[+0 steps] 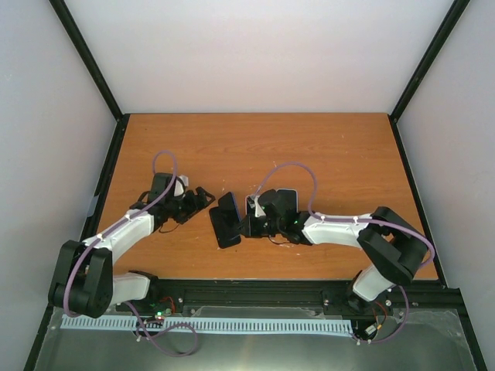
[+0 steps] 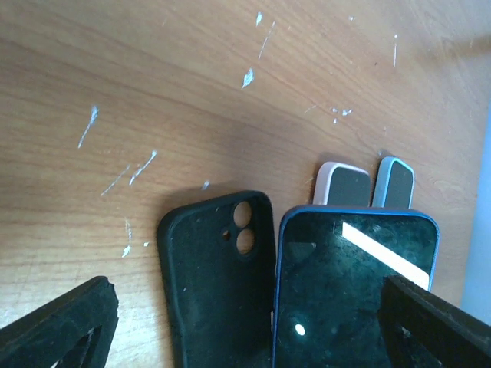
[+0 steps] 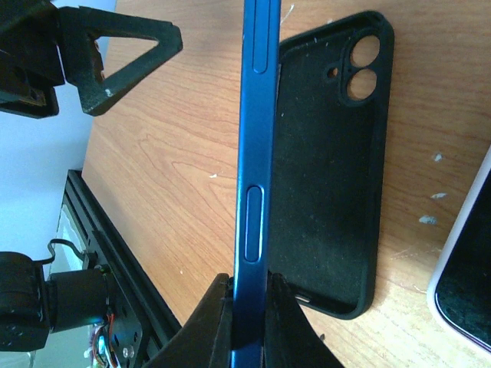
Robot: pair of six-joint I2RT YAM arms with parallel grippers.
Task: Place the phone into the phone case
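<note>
My right gripper [image 3: 249, 318] is shut on the bottom end of a blue phone [image 3: 257, 146] and holds it on its long edge, just in front of the case. The black phone case [image 3: 334, 176] lies open side up on the table. In the left wrist view the case [image 2: 219, 284] sits left of the phone's dark screen [image 2: 353, 291]. My left gripper [image 2: 245, 341] is open and empty, with its fingers [image 2: 61, 330] wide apart in front of both. From above, the phone [image 1: 225, 229] is in the right gripper [image 1: 246, 226], the case [image 1: 230, 202] is behind it, and the left gripper [image 1: 203, 199] is to the left.
Two more phones, one pink-edged [image 2: 343, 184] and one light blue [image 2: 394, 182], lie just beyond the held phone, near my right wrist [image 1: 286, 197]. One phone's edge shows at the right in the right wrist view [image 3: 468, 284]. The black rail [image 1: 309, 292] runs along the near table edge.
</note>
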